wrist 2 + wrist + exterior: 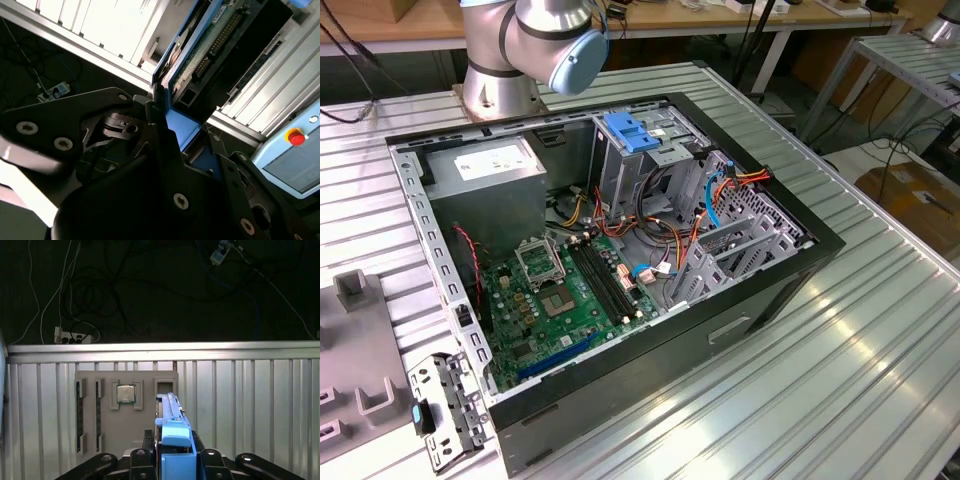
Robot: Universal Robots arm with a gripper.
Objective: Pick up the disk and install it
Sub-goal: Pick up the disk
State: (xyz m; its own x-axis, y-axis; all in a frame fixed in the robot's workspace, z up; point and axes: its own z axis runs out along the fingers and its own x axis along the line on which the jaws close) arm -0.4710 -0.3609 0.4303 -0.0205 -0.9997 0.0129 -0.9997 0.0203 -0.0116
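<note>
The disk (168,411) is standing edge-on over the ridged table (250,410), with the gripper (172,452) clamping its fingers (141,458) on the blue carrier rail (177,440). Carrying it well is probably demanding a firm, square hold without tilt. In the exterior view, the drive cage (650,150) is sitting at one o'clock from the motherboard (570,290).

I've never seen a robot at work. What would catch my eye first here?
The opened computer case lies on the ribbed metal table in the exterior view, its green circuit board bared. In the first wrist view, the disk in its bright blue frame stands edge-on, gripped between the black jaws, with a grey tray and its small square chip beyond.
</note>
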